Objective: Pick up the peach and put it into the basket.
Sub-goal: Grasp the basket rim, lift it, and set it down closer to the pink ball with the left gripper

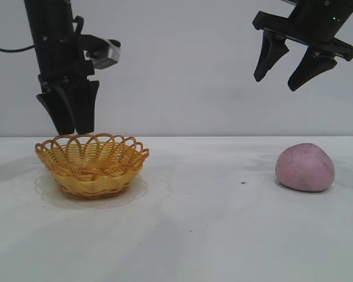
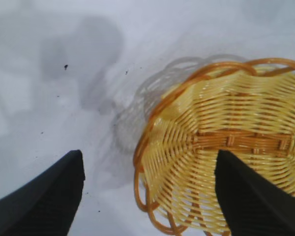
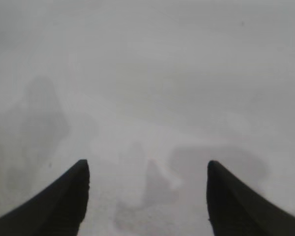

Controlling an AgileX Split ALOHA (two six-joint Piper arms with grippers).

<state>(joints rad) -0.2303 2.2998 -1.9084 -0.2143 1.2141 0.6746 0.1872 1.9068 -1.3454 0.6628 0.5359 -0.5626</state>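
we see peach (image 1: 305,167) on bench (image 1: 212,223), right side, below right pincer (image 1: 287,69), which hangs open, empty, nearer arm. left pincer (image 1: 70,120) open above basket (image 1: 92,164), well apart from peach.

We are seeing a glossy woven wicker basket (image 1: 93,165), a matt, speckled peach (image 1: 305,167), and a smooth matt white table (image 1: 212,235).

Basket (image 1: 92,164) left, peach (image 1: 305,167) right (well apart) on table (image 1: 200,235).
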